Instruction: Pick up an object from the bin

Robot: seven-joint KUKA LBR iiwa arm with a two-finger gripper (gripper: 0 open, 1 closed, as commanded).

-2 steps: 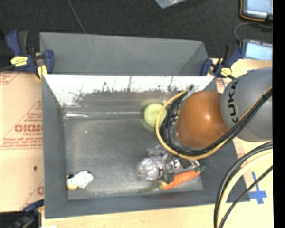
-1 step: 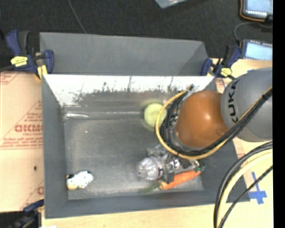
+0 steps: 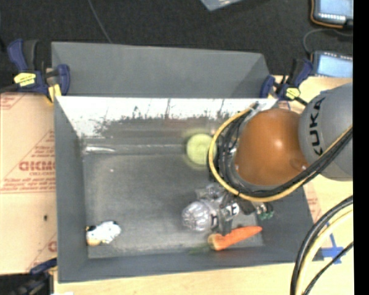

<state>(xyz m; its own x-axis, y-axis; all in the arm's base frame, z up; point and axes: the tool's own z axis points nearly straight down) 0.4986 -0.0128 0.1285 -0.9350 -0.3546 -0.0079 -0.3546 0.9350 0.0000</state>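
Observation:
My gripper (image 3: 226, 210) sticks out from under the arm's orange dome, low over the front right part of the bin. Right against its left side lies a shiny, clear crinkled ball (image 3: 195, 216); whether the gripper touches it I cannot tell. An orange carrot (image 3: 235, 237) with a green end lies just in front of the gripper, along the bin's front wall. A pale green ball (image 3: 198, 149) rests by the back wall, partly behind the dome's left edge.
A small white and yellow toy (image 3: 103, 232) lies alone in the front left corner. The arm, its dome and its cables cover the bin's right side. Bare floor stretches across the left and middle.

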